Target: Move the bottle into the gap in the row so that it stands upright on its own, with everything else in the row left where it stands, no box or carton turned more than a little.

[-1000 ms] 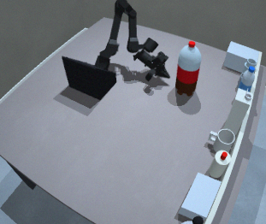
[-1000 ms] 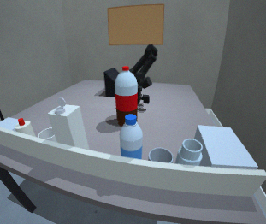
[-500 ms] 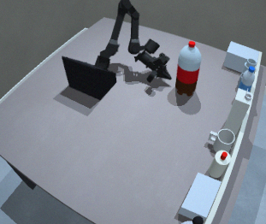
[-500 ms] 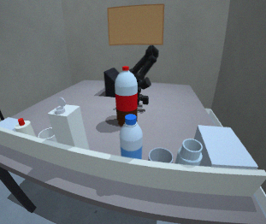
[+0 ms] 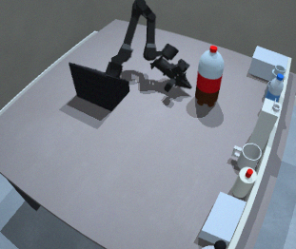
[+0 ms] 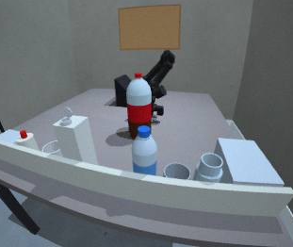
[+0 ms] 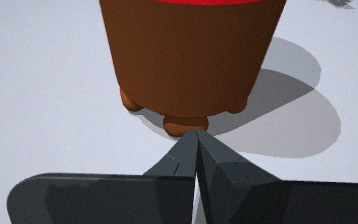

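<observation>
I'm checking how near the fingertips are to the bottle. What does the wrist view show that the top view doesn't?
Only the wrist view shows the gripper shut, empty, its tips low at the cola bottle's base; actual contact cannot be judged. Only the top view shows the whole arm, the black rack and the row along the rail. Both show the bottle standing upright on the table.
</observation>
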Controlling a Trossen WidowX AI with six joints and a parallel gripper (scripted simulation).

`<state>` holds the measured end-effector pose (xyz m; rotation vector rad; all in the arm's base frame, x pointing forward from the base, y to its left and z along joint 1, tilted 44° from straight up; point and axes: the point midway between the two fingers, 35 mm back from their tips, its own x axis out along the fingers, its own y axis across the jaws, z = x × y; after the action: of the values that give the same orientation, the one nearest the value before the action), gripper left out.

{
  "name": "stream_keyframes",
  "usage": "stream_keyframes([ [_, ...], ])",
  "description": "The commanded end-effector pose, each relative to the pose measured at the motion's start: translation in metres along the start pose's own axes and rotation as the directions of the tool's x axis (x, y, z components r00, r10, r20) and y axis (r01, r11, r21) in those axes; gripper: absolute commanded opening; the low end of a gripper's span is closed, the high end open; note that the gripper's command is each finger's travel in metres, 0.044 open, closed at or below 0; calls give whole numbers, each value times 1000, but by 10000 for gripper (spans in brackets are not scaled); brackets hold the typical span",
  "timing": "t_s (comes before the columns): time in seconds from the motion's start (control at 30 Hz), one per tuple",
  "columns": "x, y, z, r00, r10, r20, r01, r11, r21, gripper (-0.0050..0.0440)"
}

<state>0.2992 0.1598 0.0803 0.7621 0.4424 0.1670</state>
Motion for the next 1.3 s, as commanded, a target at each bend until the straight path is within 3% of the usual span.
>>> stream_keyframes([
  [0.0,2,4,4,1000,10,9,-10,1000,1,-50],
  [1.27,18,4,11,1000,10,8,-10,1000,0,-50],
])
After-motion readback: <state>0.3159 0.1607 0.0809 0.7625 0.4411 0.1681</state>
